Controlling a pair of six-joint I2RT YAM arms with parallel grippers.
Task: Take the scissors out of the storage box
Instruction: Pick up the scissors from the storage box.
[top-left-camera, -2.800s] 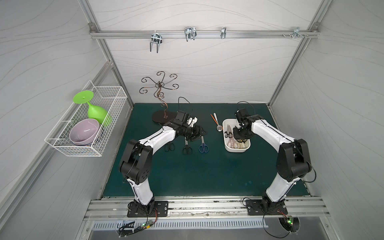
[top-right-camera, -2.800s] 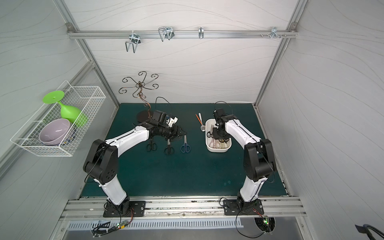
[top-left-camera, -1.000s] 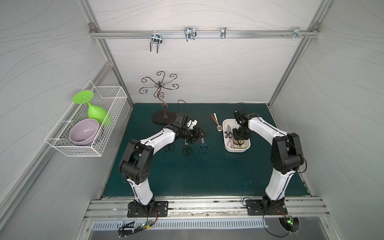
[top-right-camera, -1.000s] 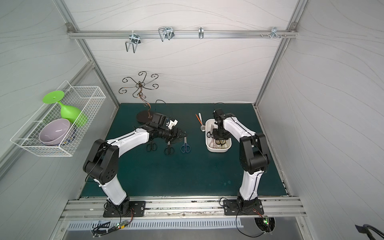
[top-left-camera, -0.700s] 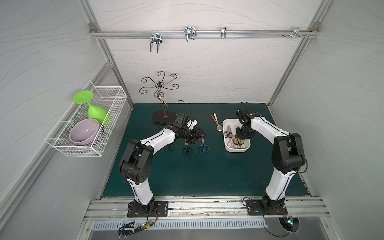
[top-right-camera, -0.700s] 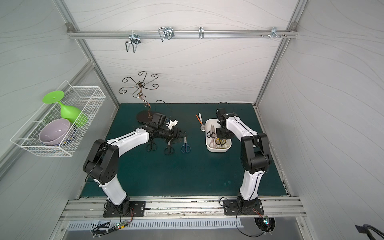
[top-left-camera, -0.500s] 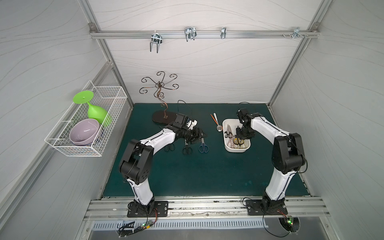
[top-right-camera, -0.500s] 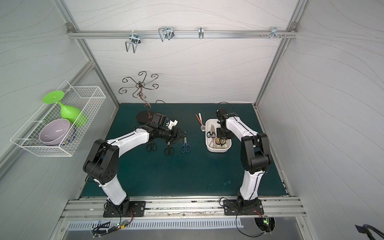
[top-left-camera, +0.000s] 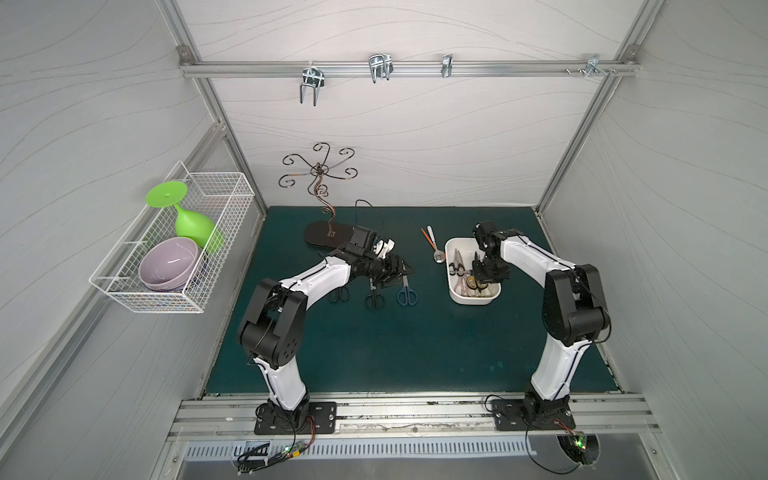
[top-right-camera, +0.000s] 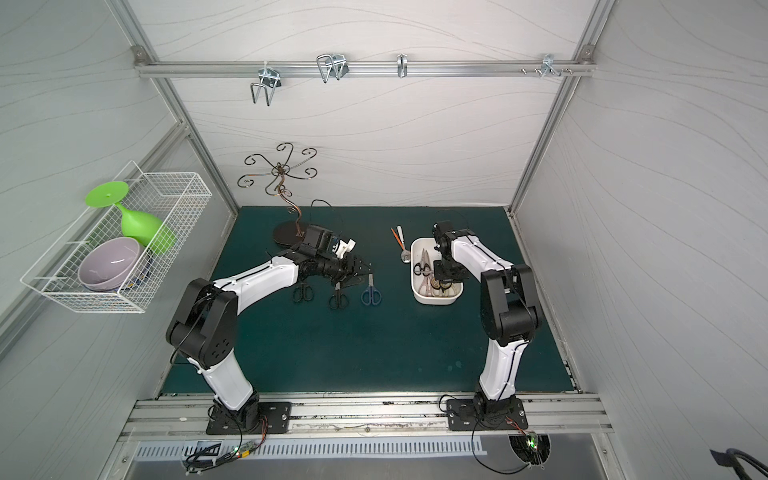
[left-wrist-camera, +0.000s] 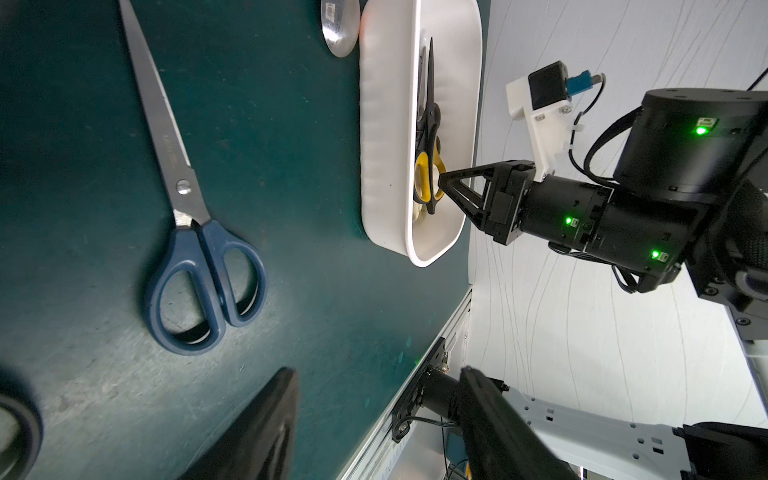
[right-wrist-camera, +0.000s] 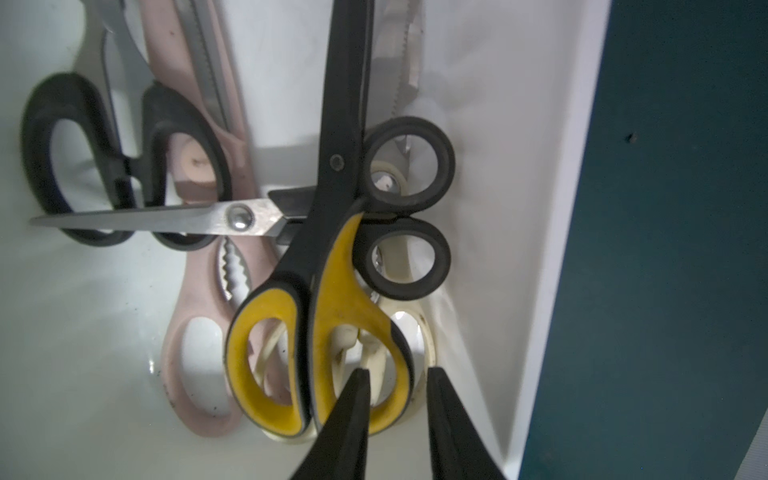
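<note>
Scissors (right-wrist-camera: 328, 291) with yellow handles lie atop the pile in the box (top-left-camera: 451, 270), blades toward 12 o'clock from above, handles at 6. Right gripper (right-wrist-camera: 395, 374) straddles one handle ring, jaws narrow; pinching or not, I cannot tell. Left gripper (left-wrist-camera: 378, 370), at 9 o'clock, gapes empty.

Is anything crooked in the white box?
Yes. In the box, one small black pair lies crossways over the pink shears, tucked under the yellow pair, while the rest point lengthwise.
</note>
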